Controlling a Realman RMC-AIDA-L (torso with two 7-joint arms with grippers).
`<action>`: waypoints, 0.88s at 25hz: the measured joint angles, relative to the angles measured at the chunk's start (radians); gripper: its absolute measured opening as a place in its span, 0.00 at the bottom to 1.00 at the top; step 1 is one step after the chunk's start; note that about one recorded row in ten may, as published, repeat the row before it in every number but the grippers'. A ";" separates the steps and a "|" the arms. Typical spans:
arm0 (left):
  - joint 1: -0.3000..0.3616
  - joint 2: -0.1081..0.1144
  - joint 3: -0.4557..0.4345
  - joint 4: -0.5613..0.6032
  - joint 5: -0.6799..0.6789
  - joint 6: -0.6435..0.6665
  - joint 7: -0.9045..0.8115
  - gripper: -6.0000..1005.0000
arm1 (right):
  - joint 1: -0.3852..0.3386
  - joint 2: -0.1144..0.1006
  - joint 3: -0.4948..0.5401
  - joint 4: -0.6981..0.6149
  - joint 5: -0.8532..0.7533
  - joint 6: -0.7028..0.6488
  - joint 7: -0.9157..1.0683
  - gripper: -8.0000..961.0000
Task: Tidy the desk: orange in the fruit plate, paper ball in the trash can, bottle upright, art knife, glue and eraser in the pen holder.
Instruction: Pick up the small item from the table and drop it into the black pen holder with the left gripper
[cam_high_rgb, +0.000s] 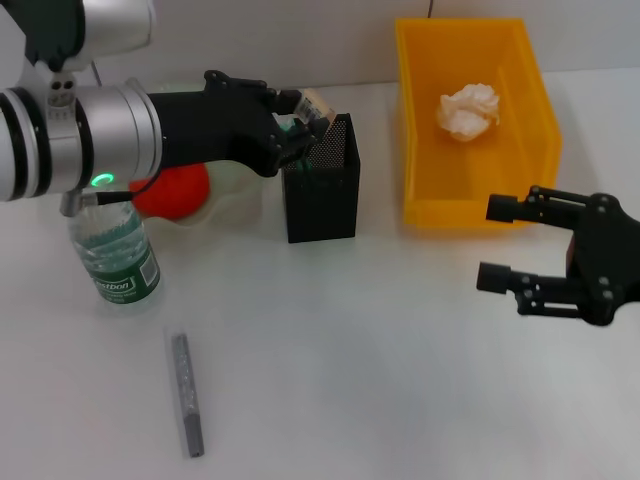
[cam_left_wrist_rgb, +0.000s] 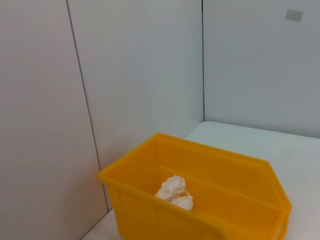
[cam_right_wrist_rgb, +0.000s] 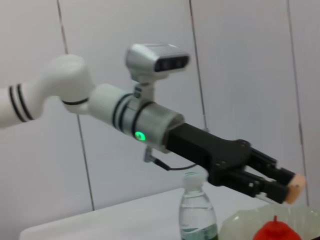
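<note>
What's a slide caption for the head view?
Left gripper holds the eraser over the pen holder; right gripper idles open.

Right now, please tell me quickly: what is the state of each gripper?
Left gripper: closed on the eraser, above the pen holder.
Right gripper: open, empty, near the trash can.

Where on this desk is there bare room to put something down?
The widest bare stretch lies between the grey art knife and the right gripper, in front of the pen holder. It is crowded at the back: bottle, orange, fruit plate and pen holder cluster under the left gripper, which holds an eraser; the trash can fills the far right.
</note>
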 joint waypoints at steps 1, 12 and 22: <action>-0.001 0.000 0.004 -0.007 0.000 -0.011 0.007 0.39 | -0.004 0.000 0.000 -0.001 0.000 -0.006 -0.002 0.80; -0.045 0.000 0.044 -0.100 -0.003 -0.094 0.026 0.39 | -0.022 0.002 0.003 0.000 0.002 -0.027 -0.019 0.80; -0.113 -0.002 0.062 -0.181 -0.001 -0.126 0.028 0.39 | -0.025 0.001 0.003 0.000 0.002 -0.030 -0.020 0.80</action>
